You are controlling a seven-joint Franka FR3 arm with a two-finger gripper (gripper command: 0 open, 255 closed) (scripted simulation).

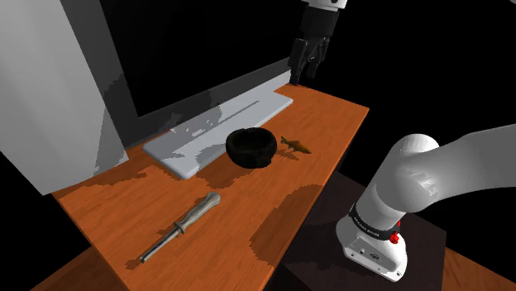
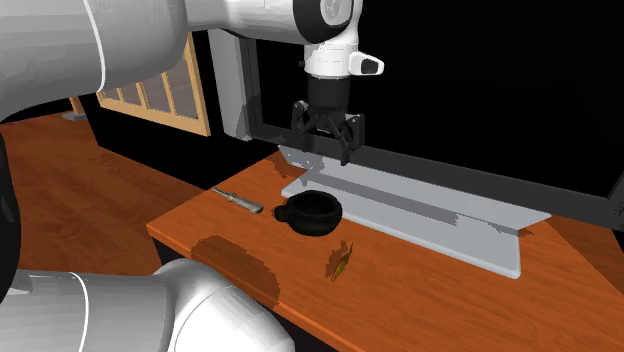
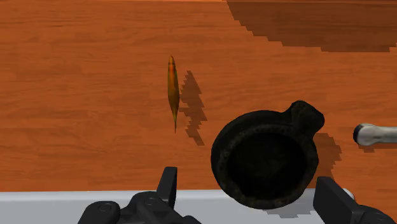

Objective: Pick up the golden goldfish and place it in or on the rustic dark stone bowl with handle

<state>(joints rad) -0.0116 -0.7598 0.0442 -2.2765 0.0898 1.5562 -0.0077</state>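
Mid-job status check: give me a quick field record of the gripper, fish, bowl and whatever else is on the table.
gripper: open, empty, raised above the table
fish: lying on the bare wood, apart from the bowl, not held
bowl: dark, upright, empty, at the edge of the grey board; handle points toward the tool
tool: long, lying flat on the wood, past the bowl's handle
task status: fish not yet picked up
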